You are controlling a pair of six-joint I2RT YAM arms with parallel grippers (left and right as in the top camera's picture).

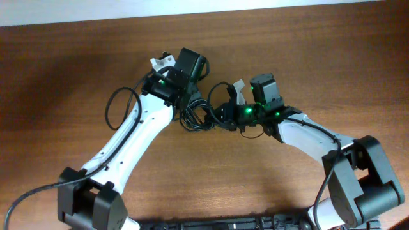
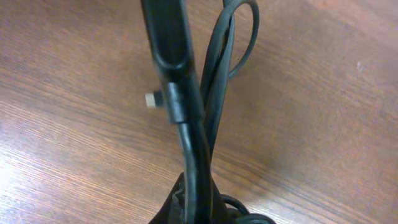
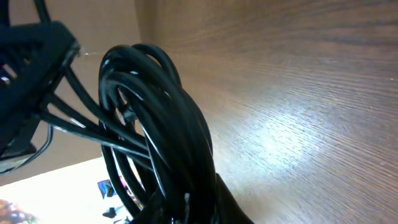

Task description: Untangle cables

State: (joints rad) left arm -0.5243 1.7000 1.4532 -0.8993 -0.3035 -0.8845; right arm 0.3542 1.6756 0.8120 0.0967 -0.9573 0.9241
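The cables (image 1: 199,120) are a small black tangle held above the wooden table, between my two grippers. My left gripper (image 1: 187,107) is at the tangle's left side. In the left wrist view its jaws (image 2: 196,202) are shut on a black cable (image 2: 171,56) that runs up from them. That cable has a plug with a silver tip (image 2: 150,99) and a thin loop (image 2: 239,37) beside it. My right gripper (image 1: 225,114) is at the tangle's right side. In the right wrist view its jaws (image 3: 186,208) are shut on a bunch of several looped cables (image 3: 161,118) held off the table.
A thin black loop (image 1: 121,105) lies beside the left arm. The left arm's black gripper body (image 3: 31,68) shows close by in the right wrist view, with strands stretched toward it. The wooden table (image 1: 287,51) extends all around, and its far edge is at the top.
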